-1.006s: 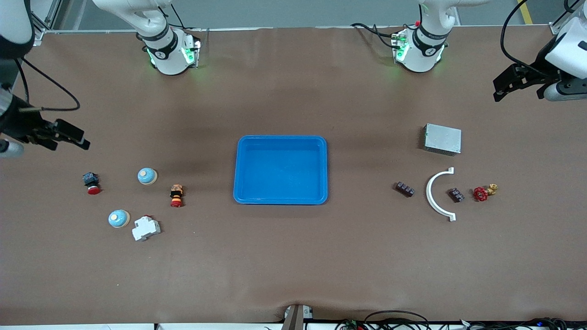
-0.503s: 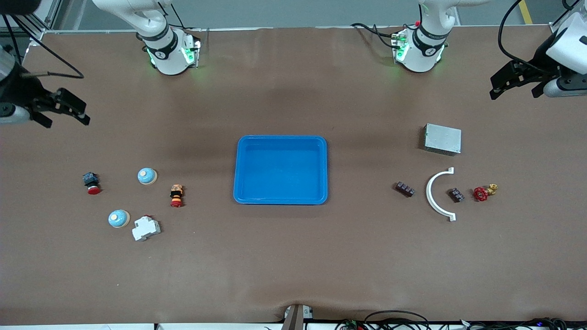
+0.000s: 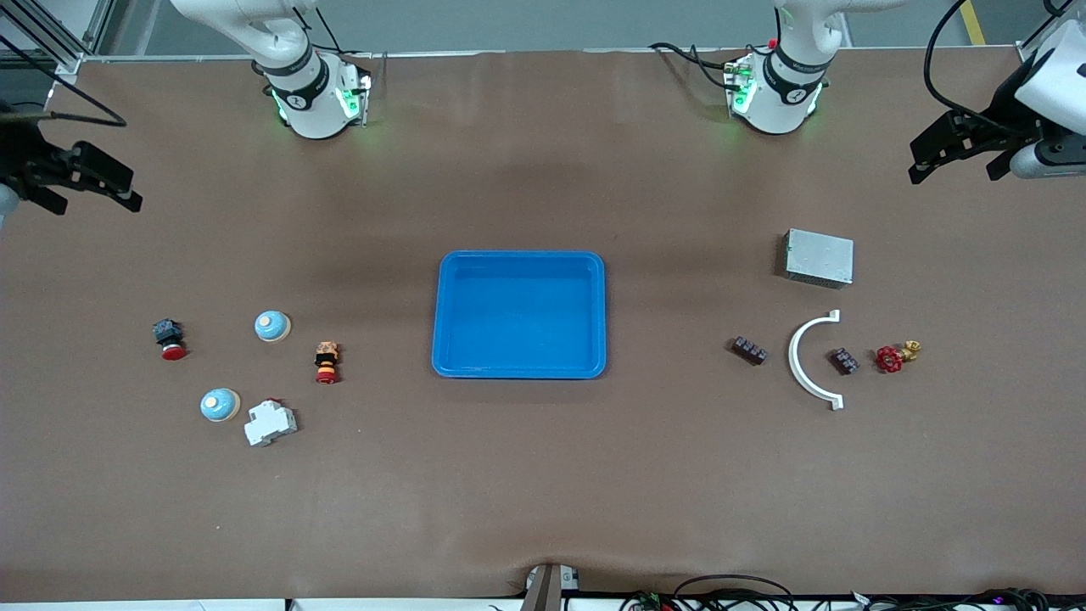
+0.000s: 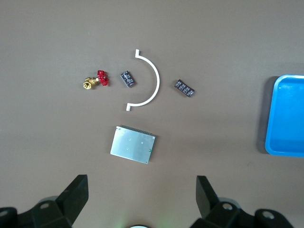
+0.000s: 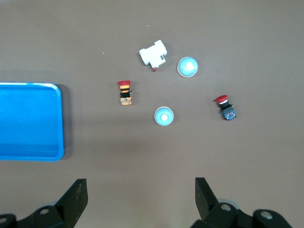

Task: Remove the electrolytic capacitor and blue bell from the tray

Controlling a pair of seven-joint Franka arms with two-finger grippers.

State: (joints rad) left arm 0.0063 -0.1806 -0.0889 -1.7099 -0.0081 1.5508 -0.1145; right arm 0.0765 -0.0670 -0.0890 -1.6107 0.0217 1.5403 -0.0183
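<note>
Two blue bells (image 3: pixel 272 326) (image 3: pixel 220 405) sit toward the right arm's end of the table. They also show in the right wrist view (image 5: pixel 164 116) (image 5: pixel 187 66). Two dark capacitors (image 3: pixel 749 350) (image 3: pixel 843 361) lie toward the left arm's end and show in the left wrist view (image 4: pixel 184 88) (image 4: pixel 127 78). An empty blue tray (image 3: pixel 519 314) sits mid-table. My right gripper (image 3: pixel 93 204) (image 5: pixel 140 185) is open and empty, high over the table's edge at its end. My left gripper (image 3: pixel 954 174) (image 4: pixel 141 185) is open and empty, high over its end.
Near the bells lie a white breaker (image 3: pixel 270 423) and two red push-button switches (image 3: pixel 169 338) (image 3: pixel 327 362). Near the capacitors lie a white arc piece (image 3: pixel 802 361), a red-handled brass valve (image 3: pixel 895 356) and a grey metal box (image 3: pixel 819 257).
The right gripper has moved up in the front view and out toward the table's end. The left gripper has shifted slightly. Nothing on the table has moved.
</note>
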